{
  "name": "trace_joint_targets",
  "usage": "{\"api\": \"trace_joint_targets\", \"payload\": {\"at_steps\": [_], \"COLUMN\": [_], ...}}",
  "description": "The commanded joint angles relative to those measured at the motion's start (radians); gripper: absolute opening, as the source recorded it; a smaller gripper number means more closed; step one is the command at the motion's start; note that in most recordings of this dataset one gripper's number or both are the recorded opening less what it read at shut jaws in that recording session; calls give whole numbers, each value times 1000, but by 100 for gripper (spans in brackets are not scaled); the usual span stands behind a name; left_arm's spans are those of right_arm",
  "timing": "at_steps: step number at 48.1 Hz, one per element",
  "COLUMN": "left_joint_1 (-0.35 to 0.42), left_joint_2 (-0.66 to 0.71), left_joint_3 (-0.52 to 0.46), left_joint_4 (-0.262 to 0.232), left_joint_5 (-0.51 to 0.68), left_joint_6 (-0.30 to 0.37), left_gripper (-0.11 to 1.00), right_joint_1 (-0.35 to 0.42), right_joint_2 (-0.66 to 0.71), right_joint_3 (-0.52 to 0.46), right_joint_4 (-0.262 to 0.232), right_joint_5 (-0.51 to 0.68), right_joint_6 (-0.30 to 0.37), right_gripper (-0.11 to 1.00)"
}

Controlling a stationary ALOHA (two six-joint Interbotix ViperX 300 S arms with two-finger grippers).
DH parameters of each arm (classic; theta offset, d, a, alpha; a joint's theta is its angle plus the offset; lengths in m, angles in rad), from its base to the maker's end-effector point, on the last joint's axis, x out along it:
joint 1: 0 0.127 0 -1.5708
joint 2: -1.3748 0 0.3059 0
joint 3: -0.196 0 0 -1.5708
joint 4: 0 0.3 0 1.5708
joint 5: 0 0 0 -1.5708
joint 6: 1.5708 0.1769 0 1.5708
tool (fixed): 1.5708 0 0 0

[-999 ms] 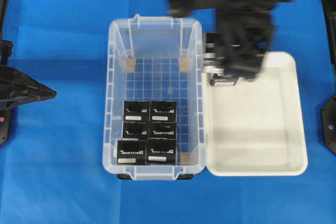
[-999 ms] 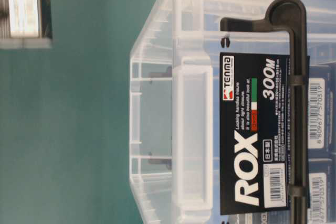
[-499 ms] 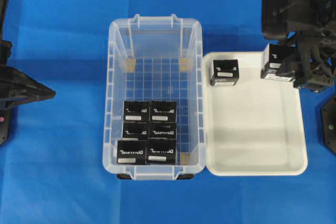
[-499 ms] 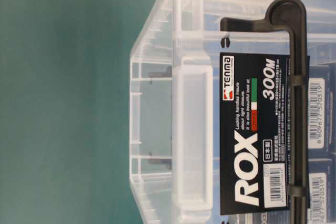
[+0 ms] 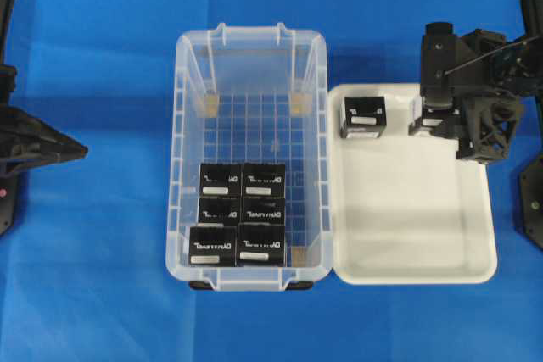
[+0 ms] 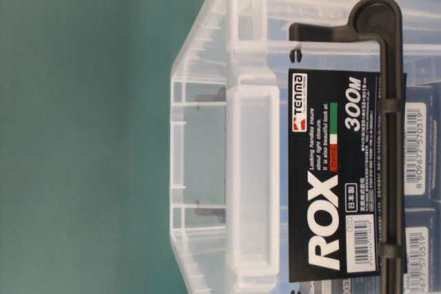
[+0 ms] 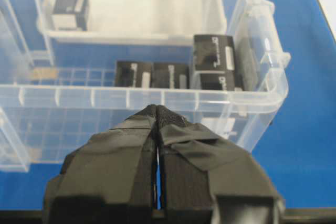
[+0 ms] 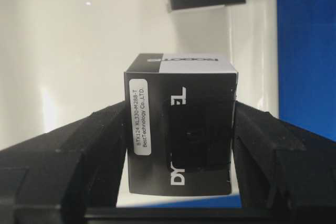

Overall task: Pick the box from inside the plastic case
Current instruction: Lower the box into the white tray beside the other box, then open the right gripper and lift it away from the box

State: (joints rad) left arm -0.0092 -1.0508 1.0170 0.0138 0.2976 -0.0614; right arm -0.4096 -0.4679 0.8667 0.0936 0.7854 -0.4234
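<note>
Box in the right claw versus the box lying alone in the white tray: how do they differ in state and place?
The held box is clamped between the right claw fingers; the loose box has nothing gripping it. The held one is near the white tray far right corner, the loose one near its far left corner. Both are black cartons with white labels, outside the plastic case.

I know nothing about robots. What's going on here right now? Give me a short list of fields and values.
Clear case: plastic case on a blue table cover
Boxes in case: six black boxes, packed at one end
White tray: white tray beside the case, one black box resting in it
Right claw: right claw shut on a held box, above the tray
Left claw: left claw shut, empty, outside the case
</note>
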Motion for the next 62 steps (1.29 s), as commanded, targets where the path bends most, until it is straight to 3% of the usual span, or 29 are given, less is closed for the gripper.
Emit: {"api": "trace_joint_targets", "payload": {"at_steps": [1, 12, 26, 35, 62], "left_joint_1": [0, 0, 0, 0, 2], "left_joint_2": [5, 5, 5, 5, 9], "left_joint_3": [-20, -21, -21, -21, -17], "left_joint_4": [3, 3, 3, 3, 3], "left_joint_5": [-9, -9, -9, -9, -9], "left_joint_6": [2, 0, 0, 0, 2], "left_gripper": [-2, -2, -2, -2, -2], "right_joint_1": [2, 2, -17, -34, -48], "right_joint_2": [29, 130, 261, 299, 314], "right_joint_3": [17, 17, 12, -15, -25], "right_joint_4": [-2, -2, -2, -2, -2], "right_joint_5": [-58, -141, -239, -242, -204], "right_joint_6": [-5, -14, -75, -106, -107], "right_gripper": [61, 61, 61, 61, 61]}}
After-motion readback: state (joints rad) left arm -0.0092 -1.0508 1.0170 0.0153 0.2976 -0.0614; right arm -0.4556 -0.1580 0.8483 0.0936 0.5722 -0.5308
